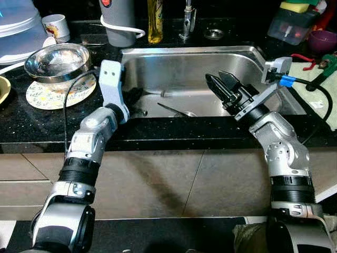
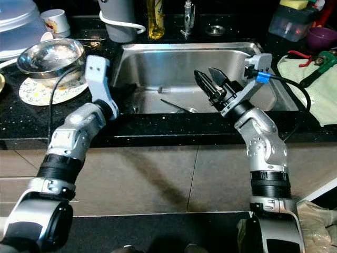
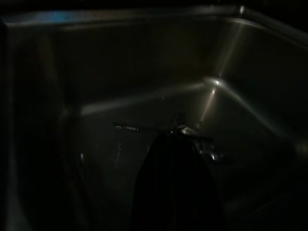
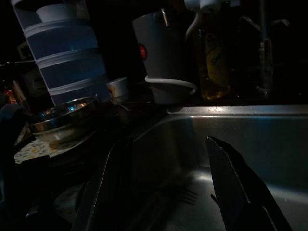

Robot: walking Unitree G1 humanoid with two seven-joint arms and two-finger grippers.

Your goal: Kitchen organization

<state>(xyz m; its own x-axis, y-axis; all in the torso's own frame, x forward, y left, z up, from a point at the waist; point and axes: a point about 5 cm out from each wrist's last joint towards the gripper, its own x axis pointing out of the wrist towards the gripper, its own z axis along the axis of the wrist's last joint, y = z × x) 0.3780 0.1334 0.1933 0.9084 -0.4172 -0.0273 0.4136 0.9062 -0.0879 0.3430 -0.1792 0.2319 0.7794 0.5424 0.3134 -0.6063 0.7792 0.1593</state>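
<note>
From the head views, the kitchen tidying looks early on: cutlery (image 1: 176,110) still lies on the floor of the steel sink (image 1: 189,55), a slim handle and what seems a spoon near the middle, and nothing is held. The left gripper (image 1: 134,97) reaches down over the sink's near-left edge; its fingers are hidden against the dark, so I cannot tell if they are apart or together. The right gripper (image 1: 224,84) hovers over the right half of the basin with its 2 black fingers spread and empty. On the counter to the left, a steel bowl (image 1: 52,60) sits on a patterned plate (image 1: 58,92) and looks empty; a small cup (image 1: 55,25) stands beyond it. Behind the sink stand a grey jug (image 1: 120,23) and a bottle of yellow liquid (image 1: 155,21). At the far right, a clear tub (image 1: 292,23) holds a sponge-like item, with a purple bowl (image 1: 322,39) beside it.

The left wrist view is very dark: the sink's inner walls and a utensil (image 3: 126,127) on the bottom, beyond a dark finger (image 3: 175,187).

The right wrist view shows its 2 fingers (image 4: 236,187) parted above a fork (image 4: 185,195) in the basin, with stacked plastic containers (image 4: 67,53) beyond the bowl; their contents cannot be made out
</note>
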